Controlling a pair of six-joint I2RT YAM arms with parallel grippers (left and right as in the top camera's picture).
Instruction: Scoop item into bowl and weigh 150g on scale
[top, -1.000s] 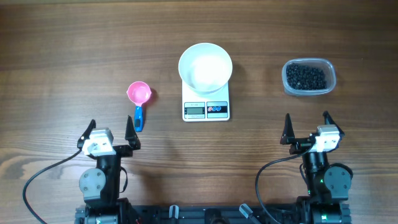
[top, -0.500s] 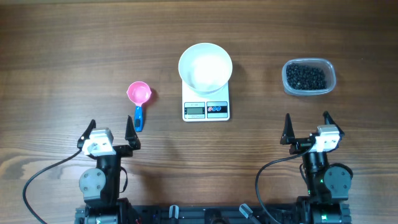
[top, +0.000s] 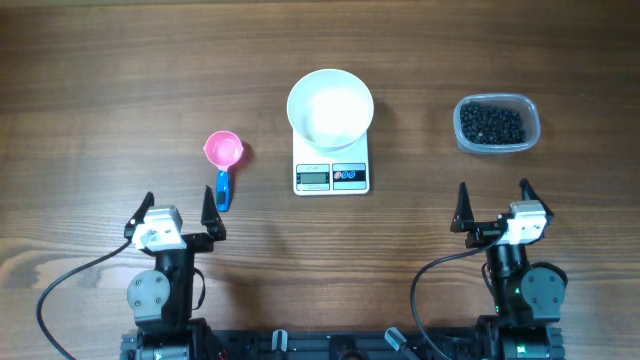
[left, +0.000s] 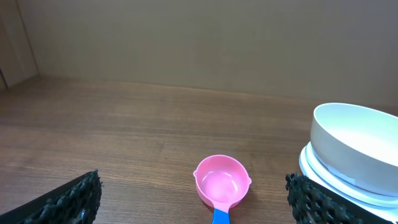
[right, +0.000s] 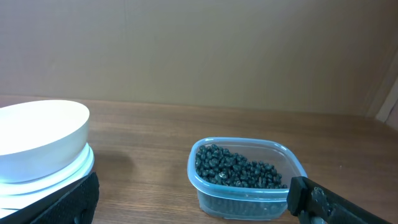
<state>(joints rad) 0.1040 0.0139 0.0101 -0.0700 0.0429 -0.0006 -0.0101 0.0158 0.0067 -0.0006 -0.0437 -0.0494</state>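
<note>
The white bowl (top: 331, 108) (left: 357, 140) (right: 37, 140) stands empty on the small white scale (top: 332, 175) at the table's middle. Black beads, the item (top: 491, 123) (right: 239, 168), fill a clear plastic tub (top: 531, 130) (right: 249, 202) at the right. A pink scoop with a blue handle (top: 223, 160) (left: 220, 185) lies left of the scale. My left gripper (top: 175, 213) (left: 196, 205) stands open near the front edge, just in front of the scoop, with nothing between its fingers. My right gripper (top: 492, 203) (right: 199, 208) is open too, a short way in front of the tub.
The wooden table (top: 100, 90) runs out to all sides. Both arm bases and their black cables (top: 60, 285) sit along the front edge. A plain brown wall (left: 186, 37) stands behind the table.
</note>
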